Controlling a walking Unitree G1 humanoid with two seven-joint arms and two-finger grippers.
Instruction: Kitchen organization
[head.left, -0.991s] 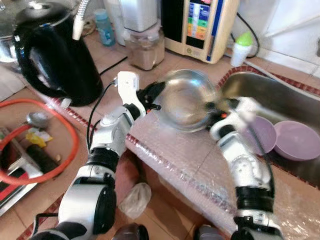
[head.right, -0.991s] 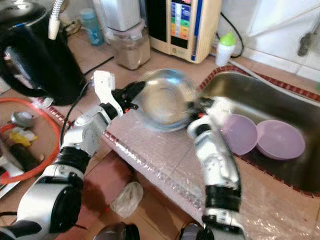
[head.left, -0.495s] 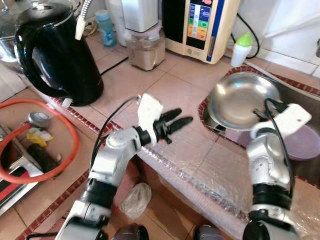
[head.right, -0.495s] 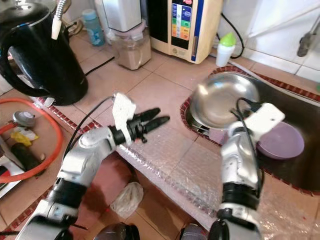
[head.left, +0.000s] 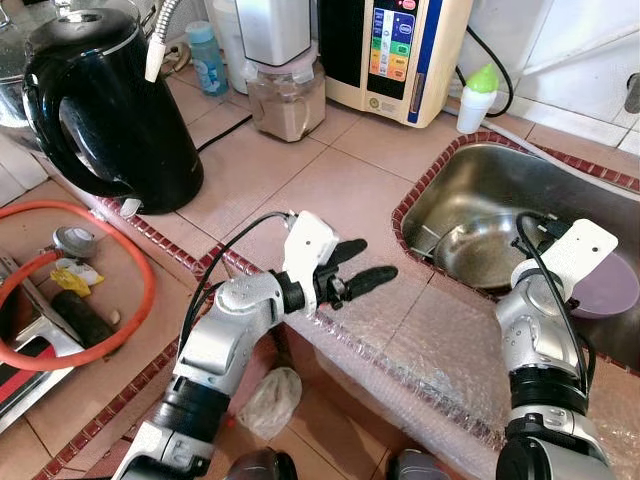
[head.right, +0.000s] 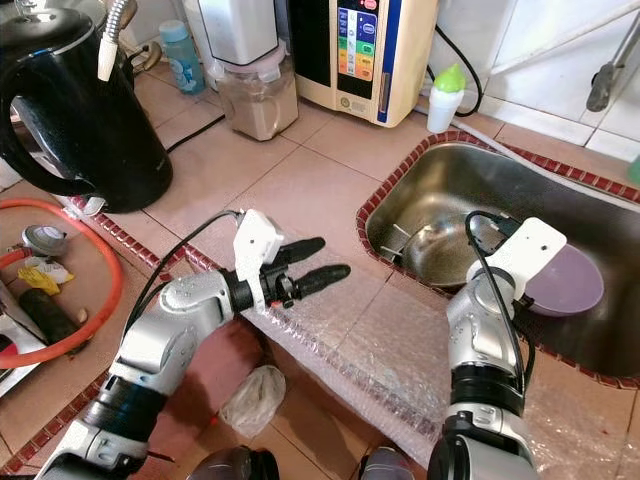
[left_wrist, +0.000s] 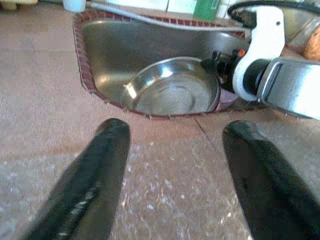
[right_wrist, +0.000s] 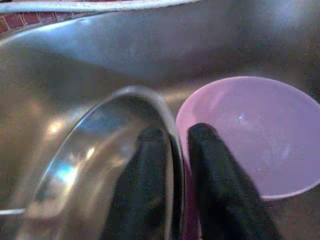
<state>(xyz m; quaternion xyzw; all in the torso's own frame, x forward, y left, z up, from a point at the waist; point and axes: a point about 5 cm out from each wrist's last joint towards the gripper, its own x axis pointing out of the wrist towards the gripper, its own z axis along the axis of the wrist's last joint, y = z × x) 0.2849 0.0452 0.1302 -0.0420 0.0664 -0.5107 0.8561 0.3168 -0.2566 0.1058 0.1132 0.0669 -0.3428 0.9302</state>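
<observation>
Right gripper pinches the rim of the round stainless-steel bowl inside the steel sink, beside a purple plastic bowl; left gripper hovers spread and empty over the bench's front edge.

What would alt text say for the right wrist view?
Two black fingers pinch the rim of a steel bowl down in a steel sink. A purple bowl sits right beside it.
</observation>
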